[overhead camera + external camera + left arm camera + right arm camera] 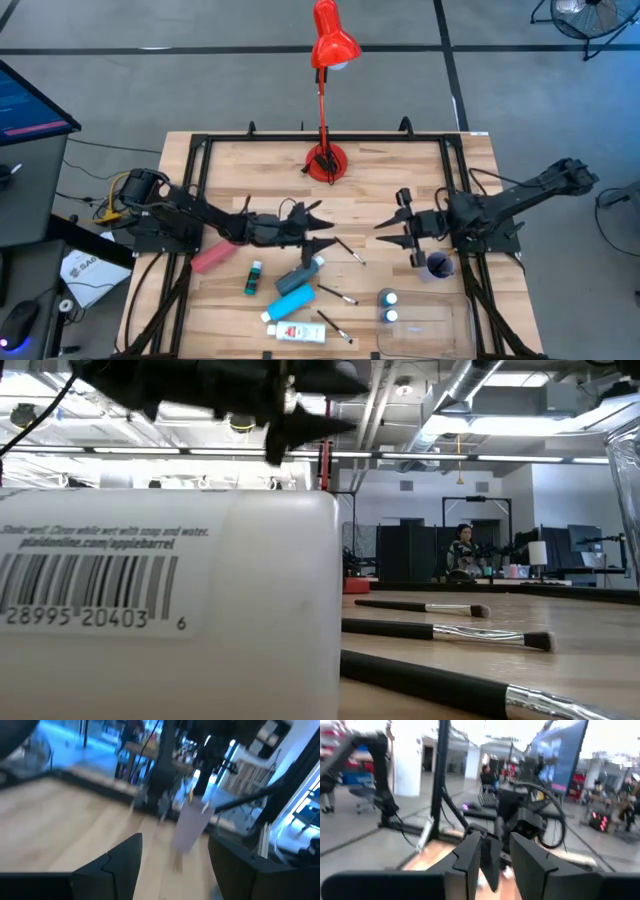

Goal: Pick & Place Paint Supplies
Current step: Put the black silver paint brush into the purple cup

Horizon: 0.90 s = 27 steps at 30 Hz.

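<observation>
The paint supplies lie on the wooden table in the high view: a pink-red tube (212, 257), a small green bottle (255, 277), a teal tube (300, 272) overlapping a blue one (293, 298), a white labelled tube (295, 330) and thin dark brushes (350, 250) (335, 292). Two white-capped bottles (388, 306) stand at the clear tray. My left gripper (315, 227) hovers open above the table's middle, over the teal tube's far end; its wrist view shows nothing between its fingers (172, 855). My right gripper (384, 233) faces it, open and clear of everything (496, 845).
A red desk lamp (326, 160) stands at the far middle. A lilac cup (438, 265) sits under the right arm, with the clear tray (430, 328) nearer the near edge. In the low view the white tube (170, 600) fills the foreground, with brushes (450, 632) beside it.
</observation>
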Each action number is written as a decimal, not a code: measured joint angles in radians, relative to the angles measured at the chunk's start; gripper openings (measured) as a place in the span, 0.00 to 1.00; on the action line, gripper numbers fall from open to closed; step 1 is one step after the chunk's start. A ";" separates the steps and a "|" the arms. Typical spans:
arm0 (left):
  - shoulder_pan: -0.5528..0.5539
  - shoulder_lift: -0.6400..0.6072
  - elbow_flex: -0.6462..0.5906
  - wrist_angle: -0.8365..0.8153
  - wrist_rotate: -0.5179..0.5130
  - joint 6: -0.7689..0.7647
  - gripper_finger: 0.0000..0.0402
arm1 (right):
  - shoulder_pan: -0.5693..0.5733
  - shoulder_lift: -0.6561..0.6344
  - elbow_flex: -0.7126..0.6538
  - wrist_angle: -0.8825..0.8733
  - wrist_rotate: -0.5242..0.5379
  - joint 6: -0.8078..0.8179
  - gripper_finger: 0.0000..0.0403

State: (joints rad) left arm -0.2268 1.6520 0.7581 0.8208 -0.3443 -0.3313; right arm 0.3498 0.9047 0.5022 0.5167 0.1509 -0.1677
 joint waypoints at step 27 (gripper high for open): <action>0.206 0.065 0.225 -0.043 0.174 0.357 0.52 | -0.103 -0.003 0.000 -0.010 0.012 0.001 0.24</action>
State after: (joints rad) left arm -0.0206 1.7166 0.9826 0.7777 -0.1700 0.0260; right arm 0.2472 0.9013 0.5018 0.5070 0.1630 -0.1668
